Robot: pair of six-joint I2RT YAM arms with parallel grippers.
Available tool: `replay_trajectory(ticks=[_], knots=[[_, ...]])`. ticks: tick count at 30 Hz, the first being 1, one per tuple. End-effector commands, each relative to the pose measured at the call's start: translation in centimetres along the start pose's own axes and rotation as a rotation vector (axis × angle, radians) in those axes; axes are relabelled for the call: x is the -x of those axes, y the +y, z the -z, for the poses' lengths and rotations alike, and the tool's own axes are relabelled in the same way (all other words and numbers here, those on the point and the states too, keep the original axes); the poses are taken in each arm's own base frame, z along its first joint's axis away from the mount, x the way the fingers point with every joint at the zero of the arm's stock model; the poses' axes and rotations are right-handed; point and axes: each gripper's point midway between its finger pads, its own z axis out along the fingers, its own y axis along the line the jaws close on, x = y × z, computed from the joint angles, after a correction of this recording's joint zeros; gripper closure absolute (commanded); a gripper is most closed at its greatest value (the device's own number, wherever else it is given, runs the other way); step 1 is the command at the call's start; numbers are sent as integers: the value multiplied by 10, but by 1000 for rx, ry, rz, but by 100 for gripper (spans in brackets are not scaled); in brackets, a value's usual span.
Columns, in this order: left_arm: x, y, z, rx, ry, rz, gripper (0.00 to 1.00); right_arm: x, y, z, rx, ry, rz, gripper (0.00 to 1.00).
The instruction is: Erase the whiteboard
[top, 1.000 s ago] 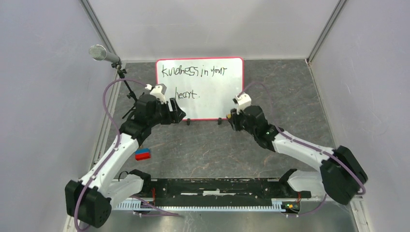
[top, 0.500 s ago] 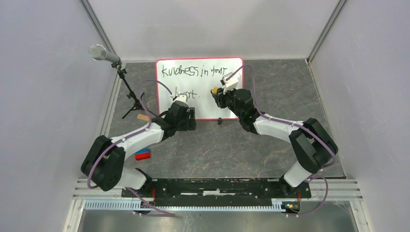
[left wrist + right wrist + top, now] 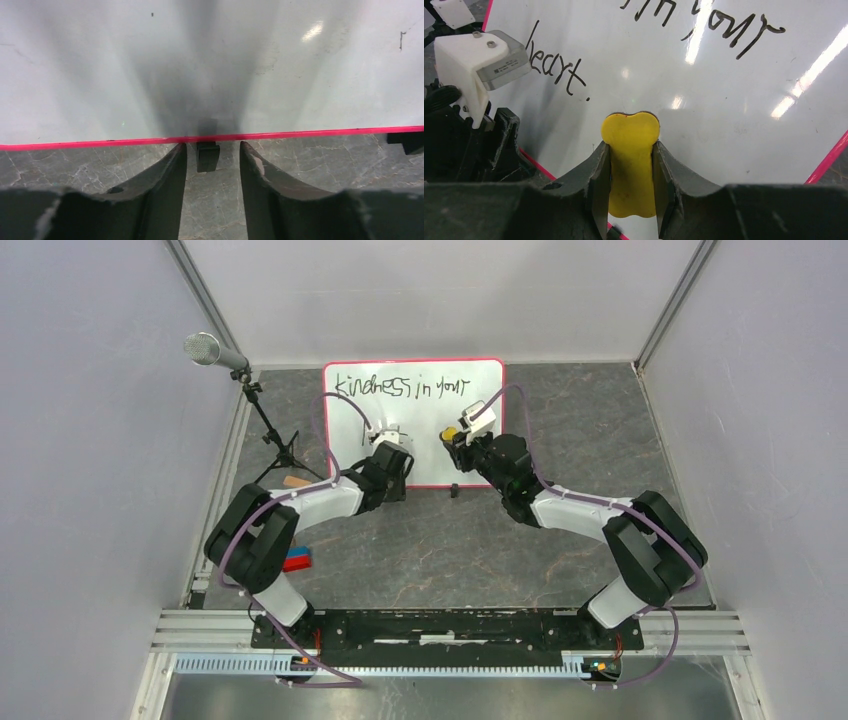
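Note:
The whiteboard stands upright at the back of the table, with a pink rim and black handwriting, "kindness in your". My left gripper is open at the board's bottom edge. In the left wrist view its fingers straddle one black foot without touching it. My right gripper is shut on a yellow eraser and holds it in front of the board's lower middle. The word "heart" lies just to the left of the eraser.
A microphone on a stand stands at the back left. A red and blue block lies near my left arm, and a small orange piece lies left of the board. A second black foot sits on the bottom edge. Grey walls enclose the table.
My left gripper has swung right to the board's bottom edge, over the foot. My right gripper has moved left and forward in front of the board with the yellow eraser.

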Motion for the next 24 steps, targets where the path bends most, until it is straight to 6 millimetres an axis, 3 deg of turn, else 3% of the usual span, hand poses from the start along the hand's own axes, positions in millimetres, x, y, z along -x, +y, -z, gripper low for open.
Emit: replay_trajectory(ticks=[1,4,12,16,20,24], knots=[[22,-6,-7,19,-50,-38,55,24,-3,1,-11,-76,20,87],[17,-16,-9,-11,-33,-44,70,22,-9,2,-35,-63,57,87],[-2,-56,8,-50,-49,-85,83,16,-12,-4,-46,-34,83,87],[-9,-80,16,-102,-46,-80,84,14,-9,-5,-35,-30,83,87],[-8,-83,29,-136,-40,-55,70,13,-8,-7,-27,-24,85,87],[2,-71,59,-174,-67,-54,35,12,-5,-9,-12,-18,86,87]])
